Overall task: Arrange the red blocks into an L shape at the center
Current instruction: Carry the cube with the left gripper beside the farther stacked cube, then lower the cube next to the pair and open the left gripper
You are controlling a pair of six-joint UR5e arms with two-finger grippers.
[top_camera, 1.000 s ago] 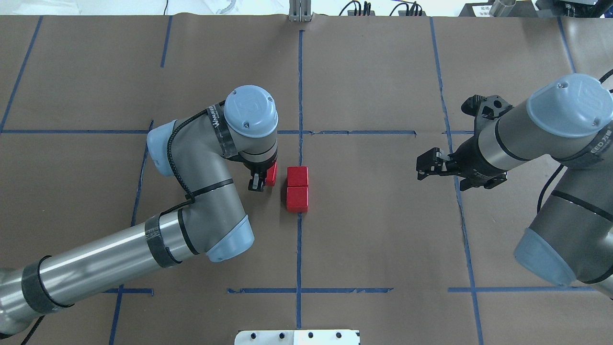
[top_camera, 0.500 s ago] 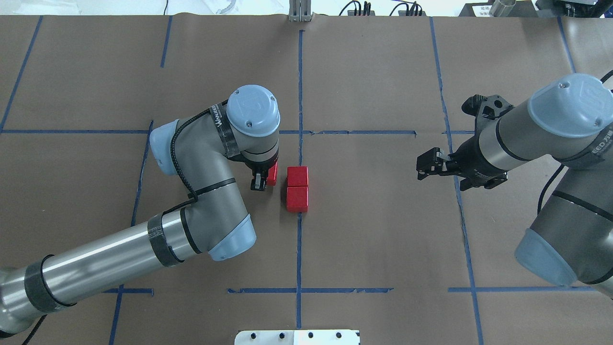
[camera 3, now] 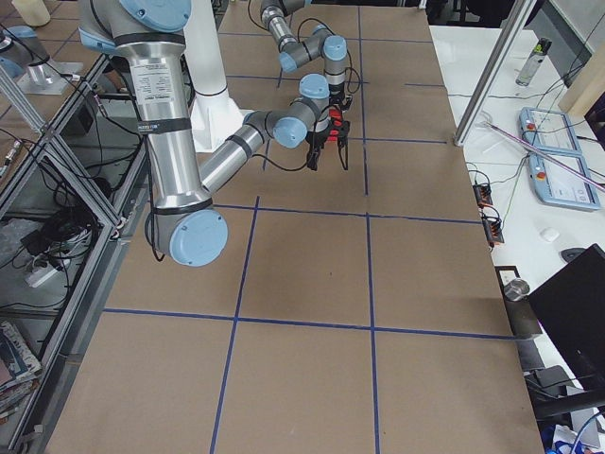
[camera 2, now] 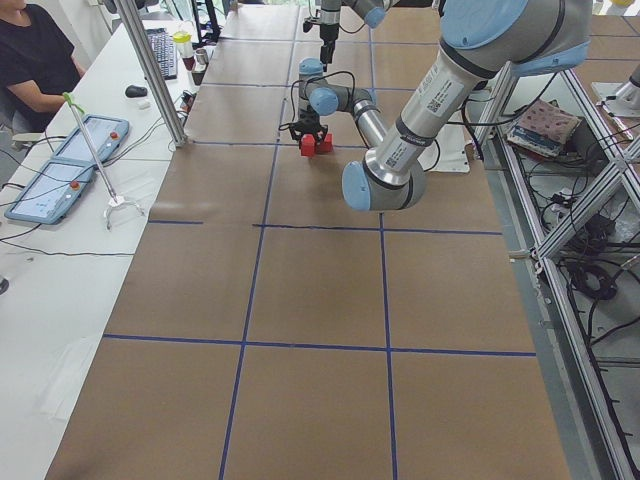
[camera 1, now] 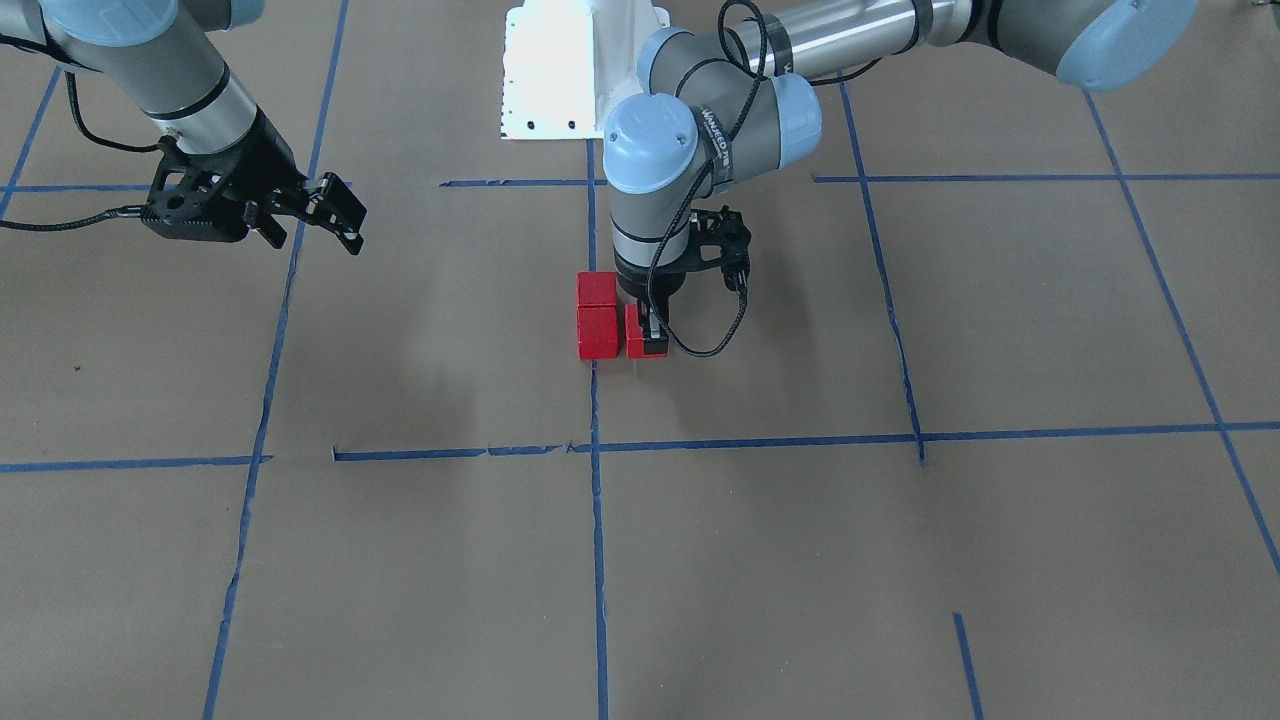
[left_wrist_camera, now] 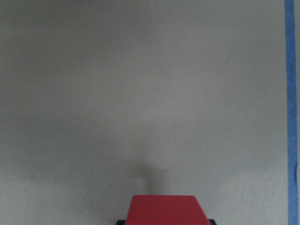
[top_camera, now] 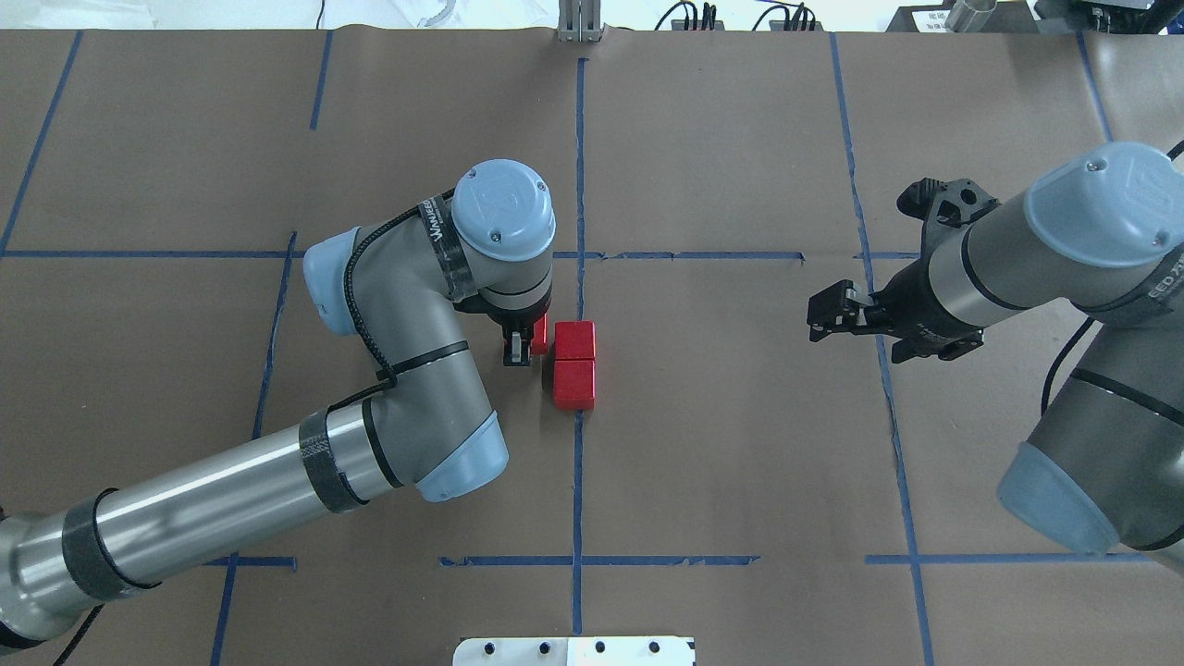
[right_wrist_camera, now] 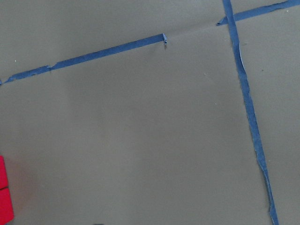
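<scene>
Grips the third red block in the left end effector, fingers clamped on two of its sides, low over the tabletop. Cannot tell if the block is touching the paper yet. Hangs the right end effector far off to the side, fingers apart, with nothing in them. Has two more red blocks at the center, set end to end and touching, right on the blue tape line: the far red block and the near red block. Places the third red block just beside the far red block, on the robot's left side of it, with a thin gap between. Looks like the last step: putting down the short leg of the L. Needs next a tiny push sideways until the two sides meet and the edges line up. Then needs the block set flat, the fingers let go, and a straight lift up. Calls for a soft touch, so as not to bump the pair off the line.
</scene>
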